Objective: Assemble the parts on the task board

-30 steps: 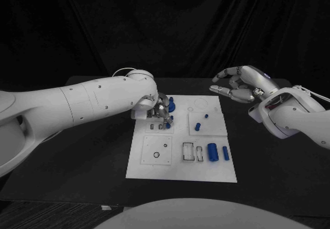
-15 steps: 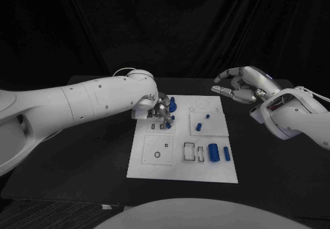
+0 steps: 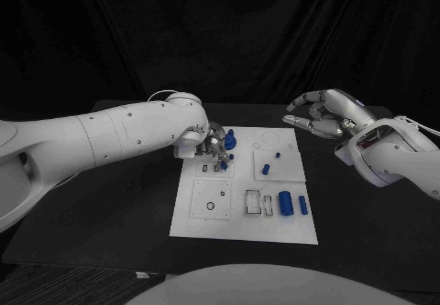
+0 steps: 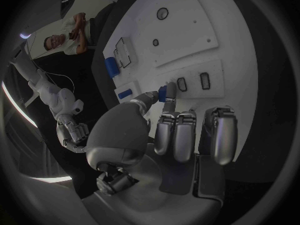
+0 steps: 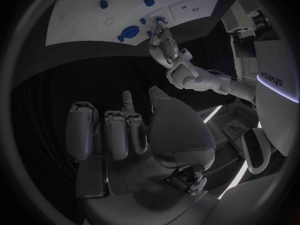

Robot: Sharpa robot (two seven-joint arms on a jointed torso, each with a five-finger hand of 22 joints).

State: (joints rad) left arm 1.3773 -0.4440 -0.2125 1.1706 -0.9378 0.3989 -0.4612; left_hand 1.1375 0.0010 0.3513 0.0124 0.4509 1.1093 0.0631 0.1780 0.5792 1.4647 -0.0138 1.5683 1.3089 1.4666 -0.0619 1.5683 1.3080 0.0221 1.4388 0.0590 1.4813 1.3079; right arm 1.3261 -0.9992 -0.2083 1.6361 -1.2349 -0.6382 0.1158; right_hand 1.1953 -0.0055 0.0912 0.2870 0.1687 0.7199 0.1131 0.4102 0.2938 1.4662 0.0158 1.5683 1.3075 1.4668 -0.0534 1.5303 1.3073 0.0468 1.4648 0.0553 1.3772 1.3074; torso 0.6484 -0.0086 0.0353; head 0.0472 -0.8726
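Left robot hand over far-left area of board, pinching small blue part at fingertips. Right robot hand empty, fingers apart, beyond board's far-right corner.

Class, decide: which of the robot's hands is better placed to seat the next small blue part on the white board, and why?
Left. The left hand is over the white task board, pinching a small blue part near two slots; the right hand hovers beyond the board's edge, holding nothing.

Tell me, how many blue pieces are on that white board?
7 blue pieces. Three by the left hand: one beyond it, one beside it, one it pinches. Two small mid-board. Two near right. The hand may hide more.
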